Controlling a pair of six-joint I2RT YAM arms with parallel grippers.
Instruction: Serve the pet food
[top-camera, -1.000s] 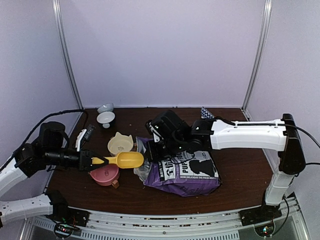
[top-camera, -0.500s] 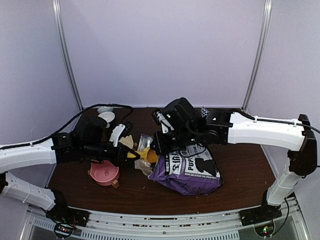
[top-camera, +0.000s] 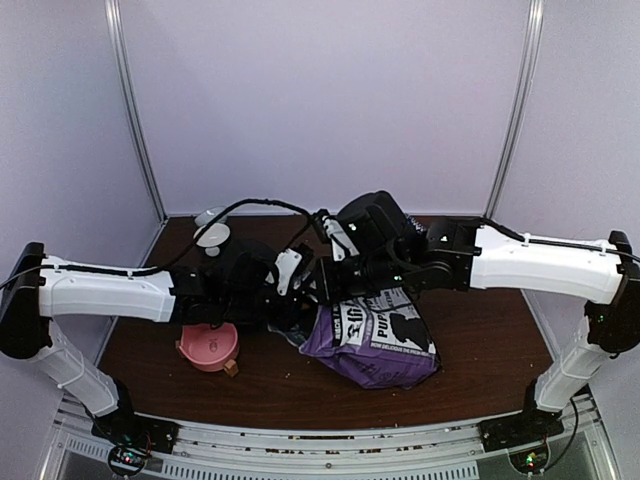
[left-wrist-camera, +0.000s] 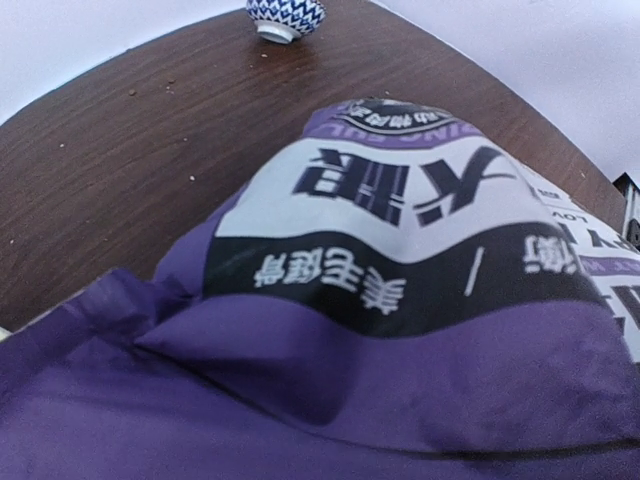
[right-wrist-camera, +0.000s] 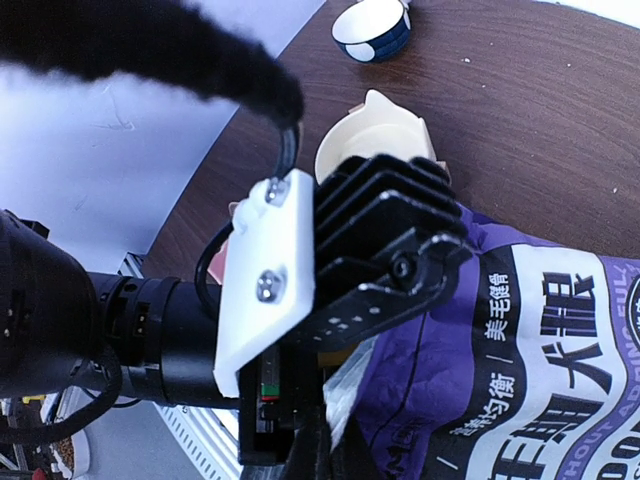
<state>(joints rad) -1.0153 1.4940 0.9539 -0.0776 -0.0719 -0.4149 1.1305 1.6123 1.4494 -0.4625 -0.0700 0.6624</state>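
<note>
The purple-and-white bag (top-camera: 385, 335) lies mid-table, and its printed side fills the left wrist view (left-wrist-camera: 400, 250). My right gripper (top-camera: 330, 285) is shut on the bag's open left edge, where a pale inner lining (right-wrist-camera: 352, 385) shows. My left gripper (top-camera: 303, 303) reaches into that mouth from the left. Its fingers are hidden behind its wrist (right-wrist-camera: 300, 290). Only a sliver of the yellow scoop (right-wrist-camera: 343, 354) shows beneath it. The pet food is hidden inside the bag.
A pink bowl (top-camera: 208, 347) sits at the front left under the left arm. A cream bowl (right-wrist-camera: 375, 140) stands behind the left wrist, with a white bowl (top-camera: 212, 235) farther back. A blue patterned bowl (left-wrist-camera: 286, 15) stands at the back, beyond the bag.
The left arm has stretched right, carrying the yellow scoop from above the pink bowl into the bag's mouth. The right gripper has shifted slightly right, still holding the bag's edge.
</note>
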